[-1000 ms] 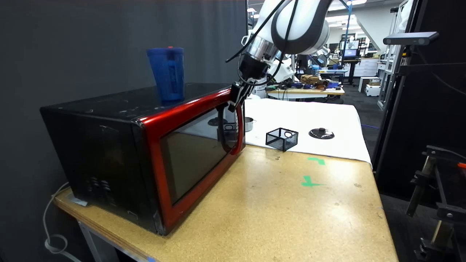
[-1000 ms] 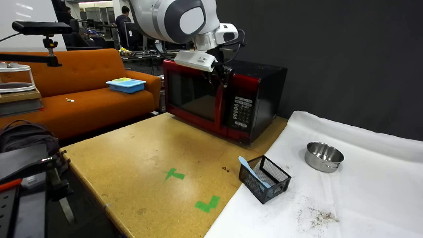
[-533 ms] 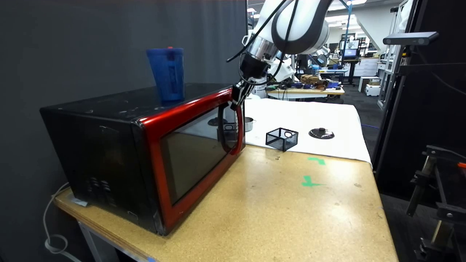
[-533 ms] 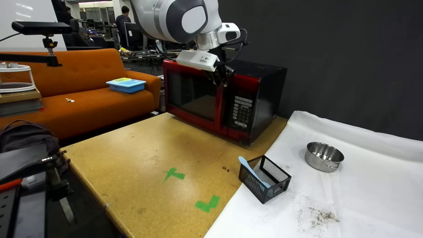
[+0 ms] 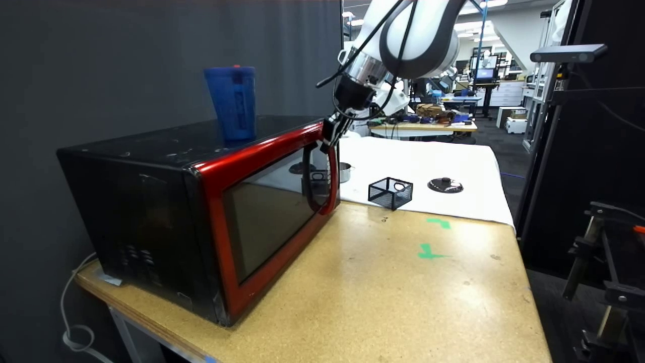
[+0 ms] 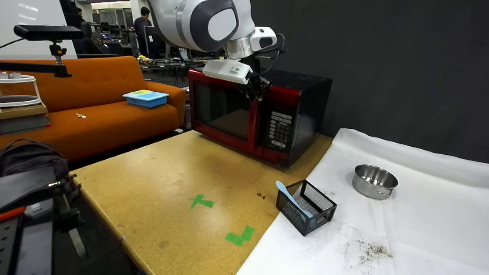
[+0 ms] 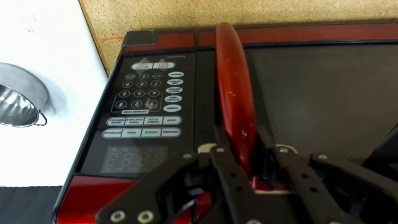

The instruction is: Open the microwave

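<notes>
Gripper [image 7: 241,134] pinched on red handle [image 7: 234,87]; microwave [image 6: 229,114] closed, along far edge of counter [image 6: 160,179]; blue cup [image 5: 233,106] atop only in an exterior view; keypad [image 7: 143,93] legible only in wrist view.

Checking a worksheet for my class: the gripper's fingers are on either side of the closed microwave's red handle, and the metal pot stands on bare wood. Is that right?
The surface is wrong: the metal pot stands on the white sheet, as an exterior view shows. The rest holds: the gripper straddles the red handle of the closed microwave.
</notes>
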You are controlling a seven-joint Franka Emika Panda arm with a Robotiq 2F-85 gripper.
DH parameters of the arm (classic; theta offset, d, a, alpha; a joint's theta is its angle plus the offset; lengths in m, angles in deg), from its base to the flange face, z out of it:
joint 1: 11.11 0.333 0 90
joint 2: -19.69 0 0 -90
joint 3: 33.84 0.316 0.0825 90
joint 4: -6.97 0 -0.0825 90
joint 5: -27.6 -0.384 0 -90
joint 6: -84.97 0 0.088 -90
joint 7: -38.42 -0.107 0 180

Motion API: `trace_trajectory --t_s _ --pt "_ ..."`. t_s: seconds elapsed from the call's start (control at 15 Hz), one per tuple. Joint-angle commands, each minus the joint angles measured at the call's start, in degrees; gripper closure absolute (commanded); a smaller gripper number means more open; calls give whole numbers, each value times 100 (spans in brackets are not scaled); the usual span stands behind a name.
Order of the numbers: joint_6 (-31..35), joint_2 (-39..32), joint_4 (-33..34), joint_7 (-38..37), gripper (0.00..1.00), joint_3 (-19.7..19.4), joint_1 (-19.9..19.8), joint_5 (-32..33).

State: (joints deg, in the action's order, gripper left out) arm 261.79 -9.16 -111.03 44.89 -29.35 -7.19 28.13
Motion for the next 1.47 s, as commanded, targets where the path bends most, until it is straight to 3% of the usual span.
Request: trace_trajectory --t_s 0.0,0.33,0.4,0.53,0.93,1.13,1.33,1.4 --pt "493 473 -939 -202 94 -292 116 146" --pt "1475 1045 -2285 -398 94 -817 683 -64" --pt "1608 1143 -2518 -487 50 -871 771 -94" --pt "1770 1343 -2940 -484 44 -987 946 -97" --pt "1517 1829 -3603 -446 2 -1119 1197 -54" --pt "1188 2088 -3818 -556 0 -894 1050 195" --pt "649 2441 -3967 -702 0 -287 651 530" --pt "503 2513 -4014 -783 0 121 392 647"
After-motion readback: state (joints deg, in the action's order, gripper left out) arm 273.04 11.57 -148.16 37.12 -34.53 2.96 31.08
